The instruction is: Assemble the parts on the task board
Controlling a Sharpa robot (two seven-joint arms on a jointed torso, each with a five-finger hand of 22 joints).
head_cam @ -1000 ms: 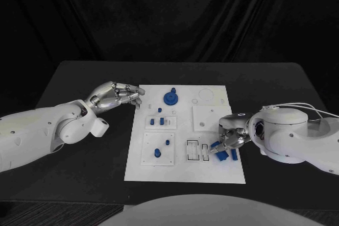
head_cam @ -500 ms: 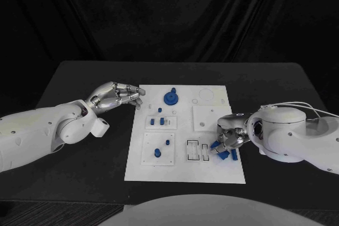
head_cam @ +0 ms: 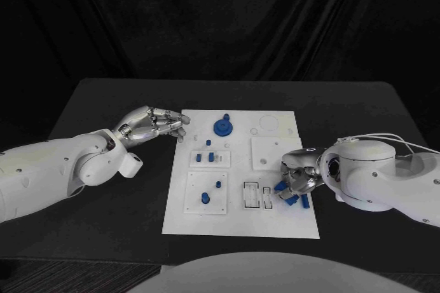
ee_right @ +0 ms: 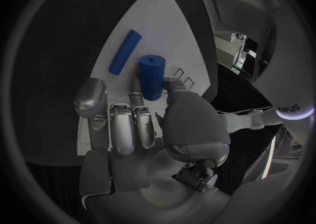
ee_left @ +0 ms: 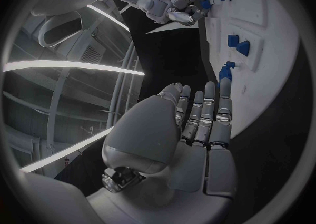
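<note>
Right wrist view: right hand (ee_right: 148,129) curls its fingers round one short blue cylinder part (ee_right: 150,76), the thumb (ee_right: 179,93) against its side.
Second part: a slimmer blue rod (ee_right: 124,51) lies flat on the white rectangular task board (ee_right: 158,18), just beside the held cylinder.
Head view, right hand (head_cam: 295,182): over the board's right edge, near the slotted frames (head_cam: 257,195).
Left hand (head_cam: 149,123): fingers loosely curled, holding nothing, beside the board's far left corner.
Left wrist view: left hand (ee_left: 197,124) with fingers nearly straight and side by side, near a blue peg (ee_left: 226,71) at the board's edge.
</note>
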